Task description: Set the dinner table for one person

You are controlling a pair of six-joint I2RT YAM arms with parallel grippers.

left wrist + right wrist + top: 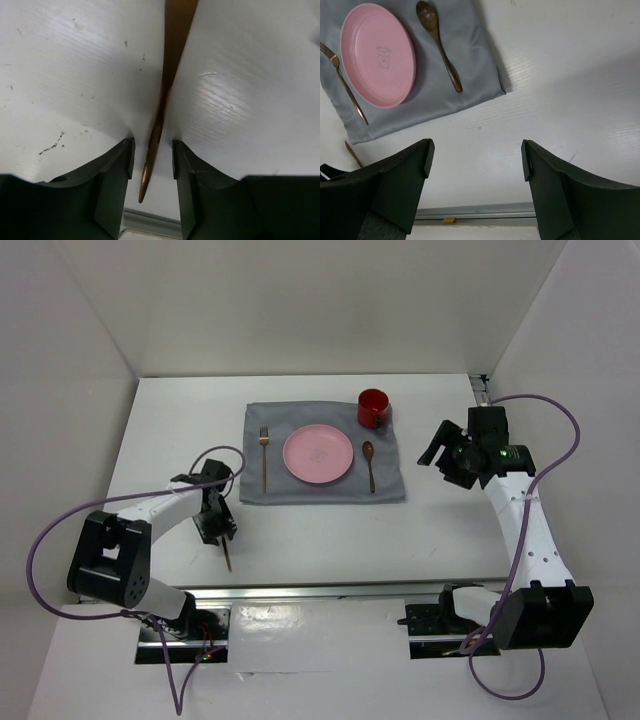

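On the white dinner table [330, 540] lies a grey cloth [300, 495] with a copper fork [264, 455], a pink plate [318, 454], a brown spoon [369, 464] and a red mug [373, 407]. A slim copper knife [228, 557] lies on the bare table left of the cloth's near corner. My left gripper [216, 527] stands over it. In the left wrist view the knife [172, 60] runs between the fingers with a gap on each side, so the left gripper [152, 150] is open. My right gripper [437, 452] hovers open and empty, right of the cloth.
A metal rail [330, 590] runs along the table's near edge, close to the left gripper. White walls close in the back and both sides. The right wrist view shows the cloth's corner [497, 82] and bare table beneath the right gripper [476, 160].
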